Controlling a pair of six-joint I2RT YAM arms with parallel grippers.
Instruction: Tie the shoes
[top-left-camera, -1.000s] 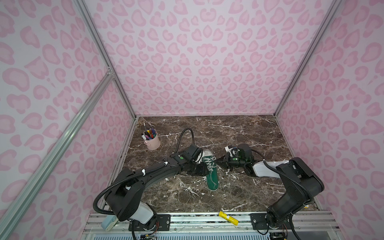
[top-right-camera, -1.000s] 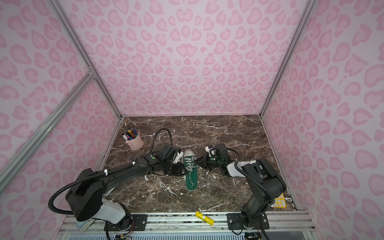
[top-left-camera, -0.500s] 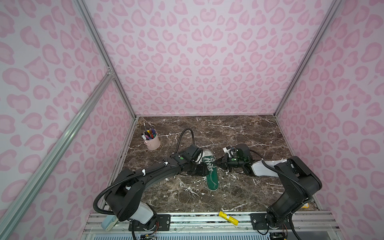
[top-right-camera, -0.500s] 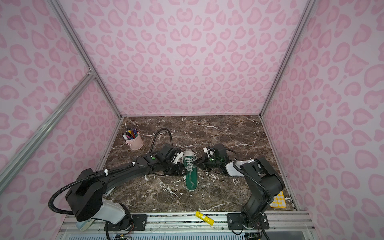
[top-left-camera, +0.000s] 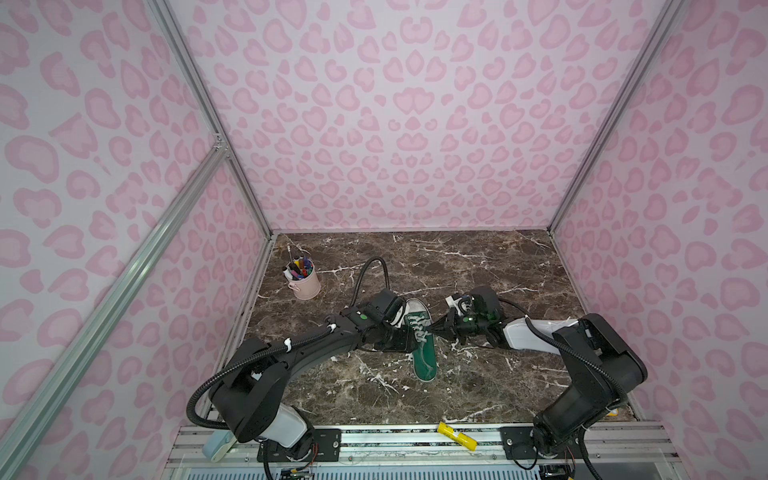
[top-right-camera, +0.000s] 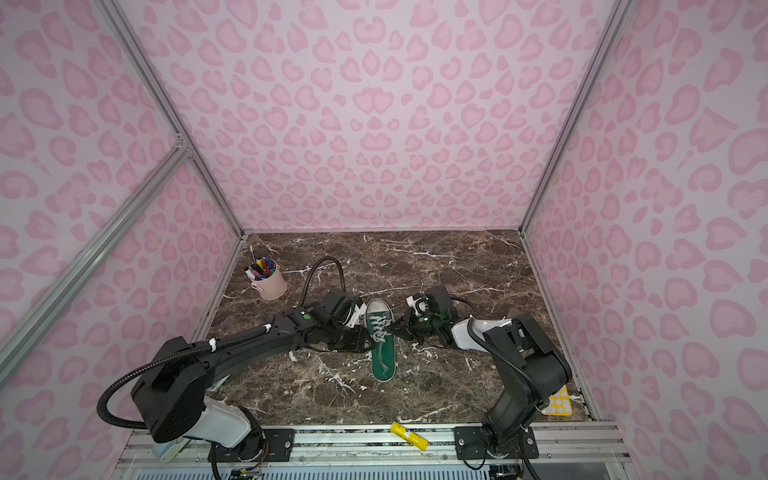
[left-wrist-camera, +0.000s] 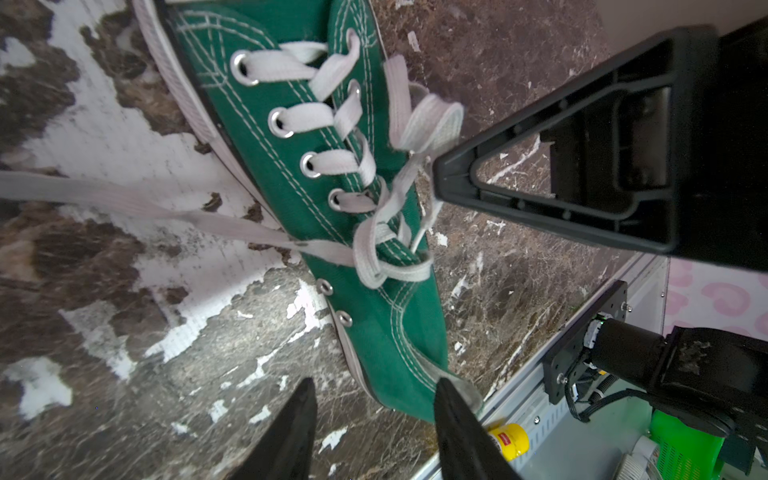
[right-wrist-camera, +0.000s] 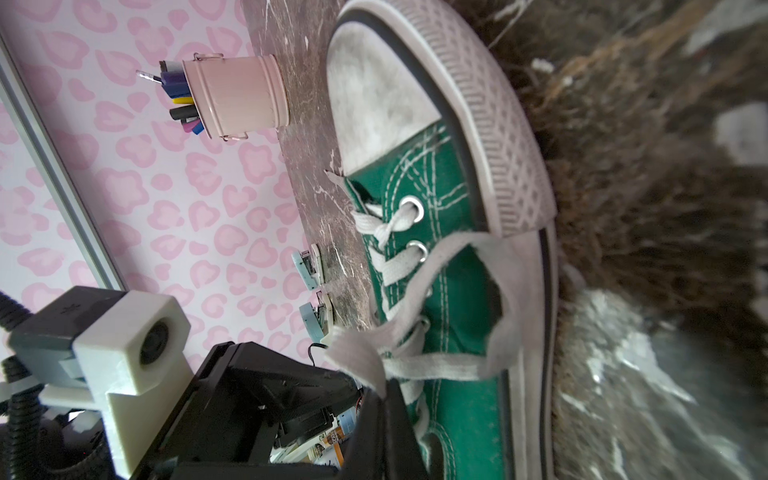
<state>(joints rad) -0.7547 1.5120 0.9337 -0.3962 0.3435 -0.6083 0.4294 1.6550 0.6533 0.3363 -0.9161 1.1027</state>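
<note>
The green shoe (top-left-camera: 424, 351) (top-right-camera: 383, 353) lies mid-table, white toe cap toward the back wall, heel toward the rail. My right gripper (right-wrist-camera: 380, 401) (top-left-camera: 435, 328) is at its right side, shut on a loop of off-white lace (right-wrist-camera: 357, 361) (left-wrist-camera: 432, 120) above the eyelets. Near the top eyelets the laces (left-wrist-camera: 374, 257) are crossed in a loose knot. One lace end (left-wrist-camera: 104, 199) trails away over the table. My left gripper (left-wrist-camera: 374, 386) (top-left-camera: 404, 334) sits low at the shoe's left side, open. Its fingertips (left-wrist-camera: 309, 386) are beside the middle of the shoe, near the laces, without gripping it.
A pink cup of pens (top-left-camera: 304, 282) (top-right-camera: 270, 284) (right-wrist-camera: 237, 97) stands at the back left. A yellow marker (top-left-camera: 456, 435) (top-right-camera: 408, 435) (left-wrist-camera: 509, 440) lies on the front rail. A yellow stencil (top-right-camera: 559, 401) rests at the near right corner. Patterned walls close in three sides.
</note>
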